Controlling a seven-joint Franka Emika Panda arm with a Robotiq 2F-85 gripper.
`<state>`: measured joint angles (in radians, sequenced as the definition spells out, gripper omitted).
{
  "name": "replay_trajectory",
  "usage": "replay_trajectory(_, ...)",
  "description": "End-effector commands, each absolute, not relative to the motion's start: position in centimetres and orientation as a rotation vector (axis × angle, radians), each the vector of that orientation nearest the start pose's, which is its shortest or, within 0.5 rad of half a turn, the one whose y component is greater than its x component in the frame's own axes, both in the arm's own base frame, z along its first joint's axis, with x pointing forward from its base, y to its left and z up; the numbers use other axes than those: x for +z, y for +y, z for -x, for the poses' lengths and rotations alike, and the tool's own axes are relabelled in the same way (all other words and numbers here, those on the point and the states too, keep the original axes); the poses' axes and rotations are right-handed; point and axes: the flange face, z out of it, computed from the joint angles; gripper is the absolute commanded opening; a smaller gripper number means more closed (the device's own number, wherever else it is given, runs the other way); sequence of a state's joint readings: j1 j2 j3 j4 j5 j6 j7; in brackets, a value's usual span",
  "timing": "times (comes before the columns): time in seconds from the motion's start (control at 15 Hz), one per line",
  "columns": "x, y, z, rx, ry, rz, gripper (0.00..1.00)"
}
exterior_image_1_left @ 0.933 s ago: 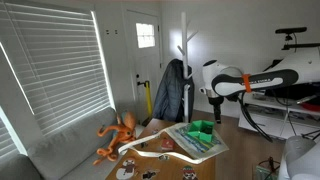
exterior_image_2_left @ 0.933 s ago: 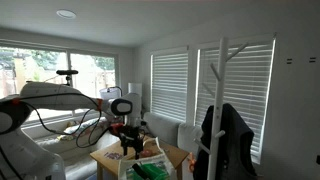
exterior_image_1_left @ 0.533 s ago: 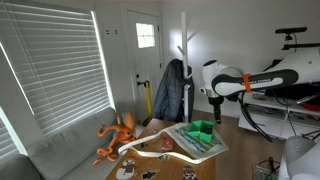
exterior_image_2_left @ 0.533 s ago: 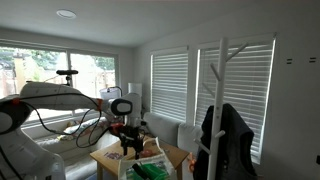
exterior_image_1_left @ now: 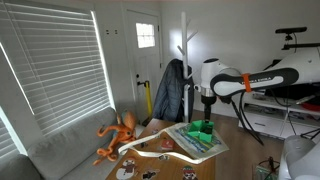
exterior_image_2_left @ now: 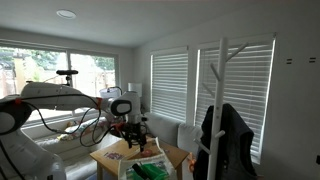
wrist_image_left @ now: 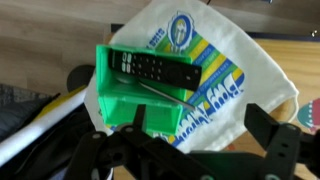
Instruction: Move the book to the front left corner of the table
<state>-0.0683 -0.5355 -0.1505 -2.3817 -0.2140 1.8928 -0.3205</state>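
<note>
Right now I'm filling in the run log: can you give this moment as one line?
pincer: open, above tote bag | tote bag: on table, ungrasped | green holder with remote: lying on tote bag

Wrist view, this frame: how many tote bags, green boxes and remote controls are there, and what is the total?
tote bag: 1
green box: 1
remote control: 1
Total: 3

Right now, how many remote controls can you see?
1: a black remote lies in the green box that rests on the tote bag. Others could be hidden in the clutter.
</note>
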Motion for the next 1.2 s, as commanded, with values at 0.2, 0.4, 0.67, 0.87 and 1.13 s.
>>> replay_trajectory(0.2, 50.3, -2.8, -42.7, -0.22, -0.438, 3.141, 1.0)
replay_trajectory(0.4, 50.2, -2.8, -42.5, -0.198, -0.456, 3.162, 1.0)
replay_trajectory(0.67, 50.1, -2.9, -42.7, -0.196, -0.453, 3.161, 1.0)
replay_trajectory(0.87, 48.9, -2.2, -44.0, -0.313, -0.415, 3.158, 1.0)
replay_trajectory(1.13, 46.3, -0.9, -46.6, -0.343, -0.45, 3.154, 1.0)
